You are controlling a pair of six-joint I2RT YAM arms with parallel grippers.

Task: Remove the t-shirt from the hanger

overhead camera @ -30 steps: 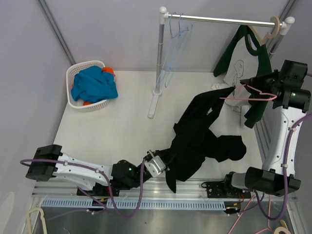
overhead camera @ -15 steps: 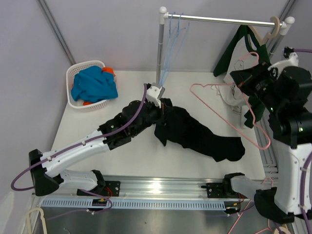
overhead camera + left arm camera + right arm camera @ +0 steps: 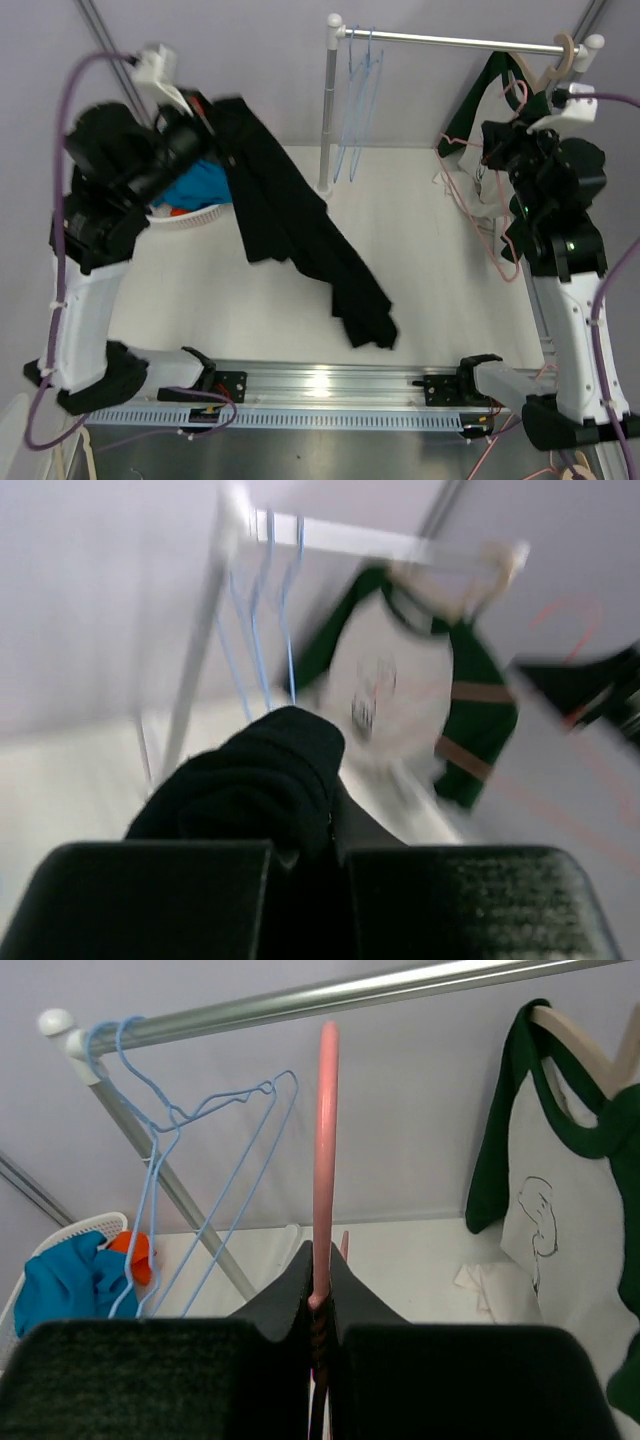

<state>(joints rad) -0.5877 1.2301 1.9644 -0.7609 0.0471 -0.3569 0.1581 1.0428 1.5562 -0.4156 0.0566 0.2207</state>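
Note:
The black t-shirt (image 3: 300, 235) hangs free of the hanger, draped from my left gripper (image 3: 205, 108) at the upper left down to the table's near middle. In the left wrist view its bunched cloth (image 3: 270, 775) sits between the jaws of the left gripper (image 3: 305, 852), which is shut on it. The pink hanger (image 3: 325, 1110) stands upright and bare, pinched at its neck by my right gripper (image 3: 320, 1300). From above, that gripper (image 3: 497, 150) is raised at the right, close under the rail's right end.
A clothes rail (image 3: 450, 40) spans the back, with blue wire hangers (image 3: 355, 100) at its left end and a green-and-white shirt (image 3: 500, 110) on a wooden hanger at its right. A white basket (image 3: 180, 222) with blue cloth sits under the left arm.
My left arm has swung from the table's middle up to the far left, lifting the black t-shirt with it. My right arm has turned the bare pink hanger upright near the rail.

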